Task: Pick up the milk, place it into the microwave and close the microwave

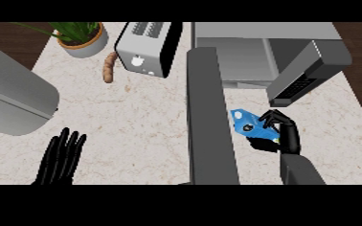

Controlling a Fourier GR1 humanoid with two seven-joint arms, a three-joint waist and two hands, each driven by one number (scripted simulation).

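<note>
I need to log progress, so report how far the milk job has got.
Done: the right hand is curled round the blue milk carton, which looks lifted off the counter. In hand: carrying it in front of the microwave, whose door stands open. Left: milk inside, door closed. The left hand rests open at lower left.

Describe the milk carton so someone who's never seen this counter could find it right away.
Find the grey microwave at the counter's far right, its door swung open toward the robot. Just right of the door, the right hand curls round the milk carton. It is the only bright blue thing there.
</note>
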